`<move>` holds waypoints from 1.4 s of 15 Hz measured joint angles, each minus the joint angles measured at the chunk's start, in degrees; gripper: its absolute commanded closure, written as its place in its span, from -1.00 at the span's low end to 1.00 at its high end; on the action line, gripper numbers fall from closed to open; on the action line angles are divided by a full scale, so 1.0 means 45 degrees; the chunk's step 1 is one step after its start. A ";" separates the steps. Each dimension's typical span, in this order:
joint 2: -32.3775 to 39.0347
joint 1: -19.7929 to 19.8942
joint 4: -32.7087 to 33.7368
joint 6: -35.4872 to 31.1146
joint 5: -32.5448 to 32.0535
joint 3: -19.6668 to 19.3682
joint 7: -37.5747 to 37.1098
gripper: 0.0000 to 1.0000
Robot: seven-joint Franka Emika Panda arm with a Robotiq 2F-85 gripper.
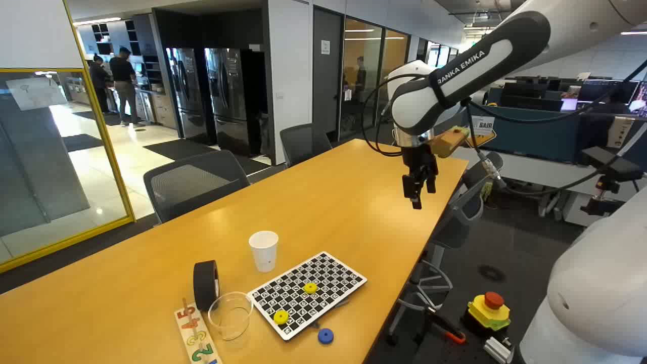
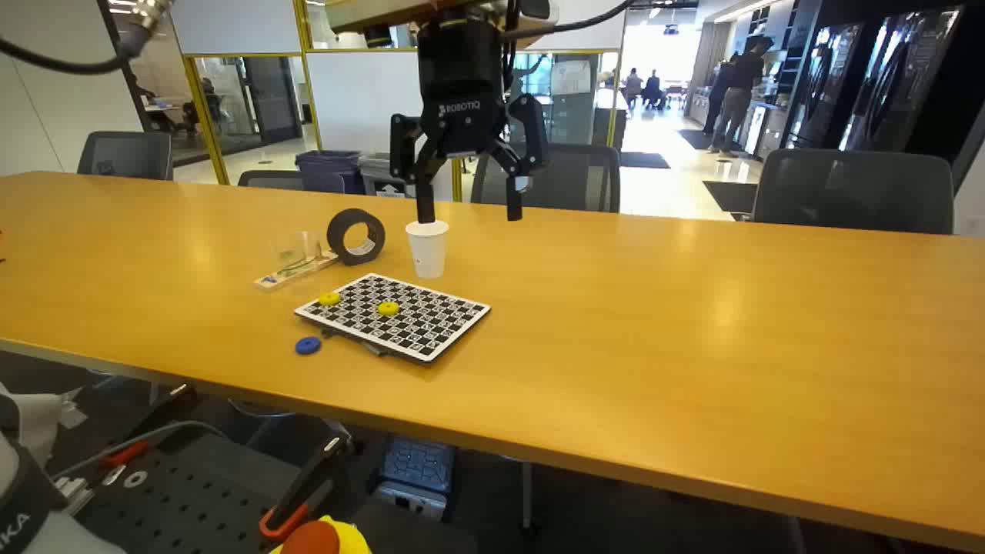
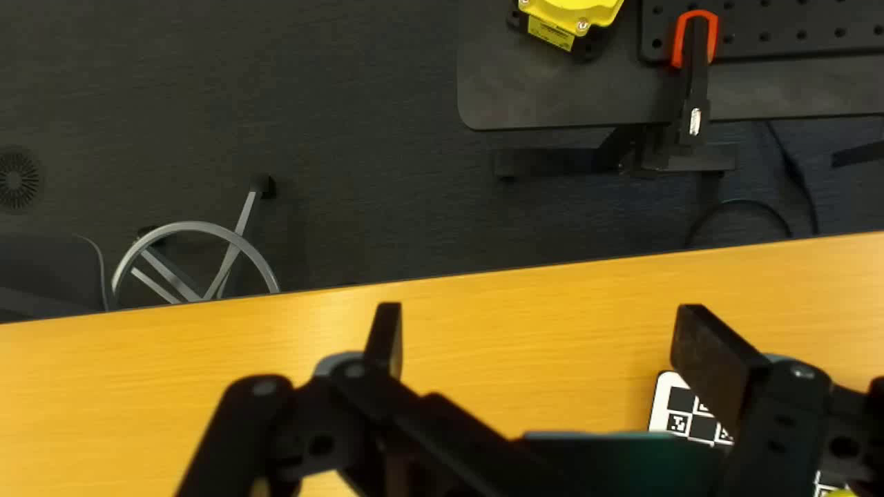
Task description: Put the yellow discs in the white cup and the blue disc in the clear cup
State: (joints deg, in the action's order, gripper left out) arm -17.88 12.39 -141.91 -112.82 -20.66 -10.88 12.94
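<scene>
Two small yellow discs lie apart on a black-and-white checkered board in both exterior views, one near its middle (image 1: pixel 310 288) (image 2: pixel 388 308), one near its end (image 1: pixel 281 317) (image 2: pixel 329 298). The blue disc (image 1: pixel 326 336) (image 2: pixel 308 345) lies on the table beside the board. The white cup (image 1: pixel 264 252) (image 2: pixel 428 251) stands upright beyond the board. The transparent clear cup (image 1: pixel 231 317) (image 2: pixel 291 250) stands near the board's end. My gripper (image 1: pixel 422 197) (image 2: pixel 469 219) is open and empty, high above the table and away from the discs and cups. Its fingers are spread wide in the wrist view (image 3: pixel 539 310).
The checkered board (image 1: pixel 331 260) (image 3: pixel 659 400) is slightly raised. A black tape roll (image 1: pixel 202 285) (image 2: pixel 335 238) stands on edge by the clear cup, with a wooden number strip (image 1: pixel 199 341) beside it. The table's edge (image 3: pixel 442 278) and chairs (image 1: pixel 197 179) border the area.
</scene>
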 measured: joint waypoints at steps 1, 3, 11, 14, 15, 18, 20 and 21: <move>-0.0008 0.0000 0.0055 0.0000 0.0000 -0.0002 0.0000 -1.00; -0.0011 0.0000 0.0130 0.0000 0.0000 -0.0010 0.0000 -1.00; 0.0172 -0.0458 -0.0346 -0.1085 0.0446 0.0067 0.0001 -1.00; 0.0785 -0.1264 -0.0814 -0.3072 0.1288 0.0524 -0.0123 -1.00; 0.1125 -0.1554 -0.0927 -0.3750 0.1557 0.0774 -0.0251 -1.00; 0.2449 -0.2314 -0.1056 -0.5771 0.2280 0.1556 -0.0828 -1.00; 0.3413 -0.2673 -0.1010 -0.6897 0.2795 0.1981 -0.1075 -1.00; 0.3876 -0.2793 -0.0941 -0.7323 0.3044 0.2134 -0.1093 -1.00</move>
State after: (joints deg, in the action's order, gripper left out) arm -0.43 -0.18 -146.14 -145.78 -6.96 -1.27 8.02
